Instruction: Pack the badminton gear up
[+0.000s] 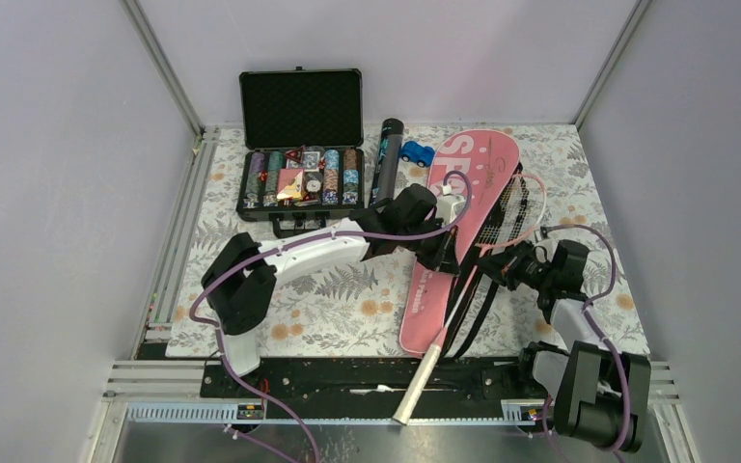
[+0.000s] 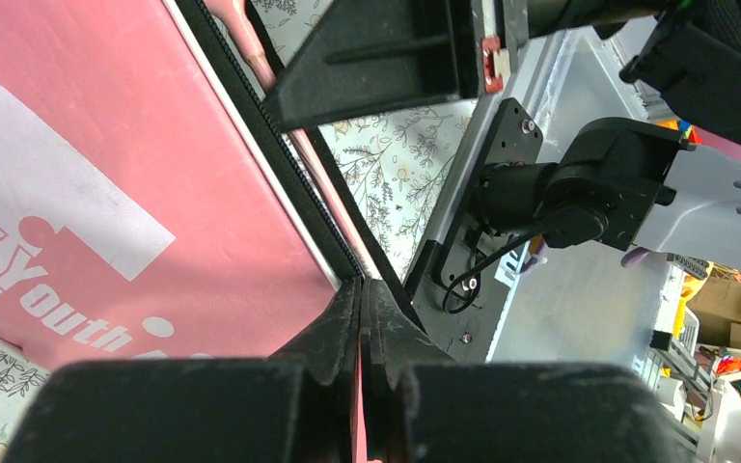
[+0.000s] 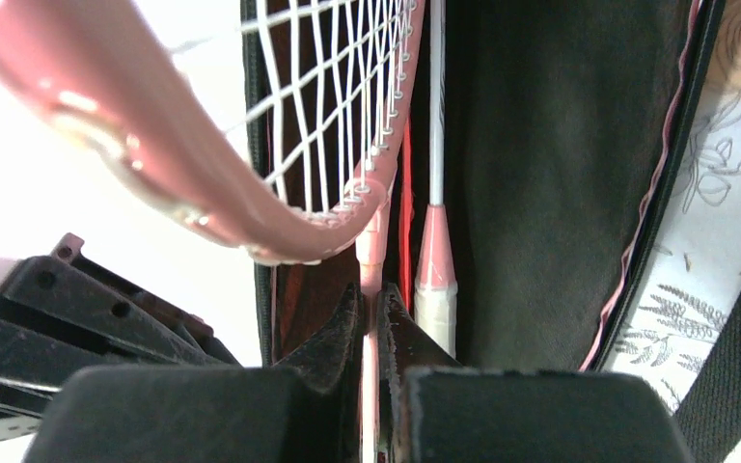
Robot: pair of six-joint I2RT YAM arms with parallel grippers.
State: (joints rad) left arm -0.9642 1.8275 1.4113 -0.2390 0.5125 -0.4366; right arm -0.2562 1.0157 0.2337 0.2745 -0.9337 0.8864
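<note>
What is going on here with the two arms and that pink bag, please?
The arms are packing rackets into the pink racket cover. The left gripper is shut on the cover's black zip edge, apparently holding it open. The right gripper is shut on the shaft of a pink-framed racket at the opening. A second racket already lies inside. The black tube lies beside the open poker chip case, not yet packed.

On counter (image 1: pixel 347 299), racket cover (image 1: pixel 463 212). Just left of cover, tube (image 1: pixel 386 159); further left, chip case (image 1: pixel 299 145); beside cover's far end, toy car (image 1: pixel 417 152). Over cover's right edge, racket (image 1: pixel 425 371) head; handle juts past cover's near end.
</note>
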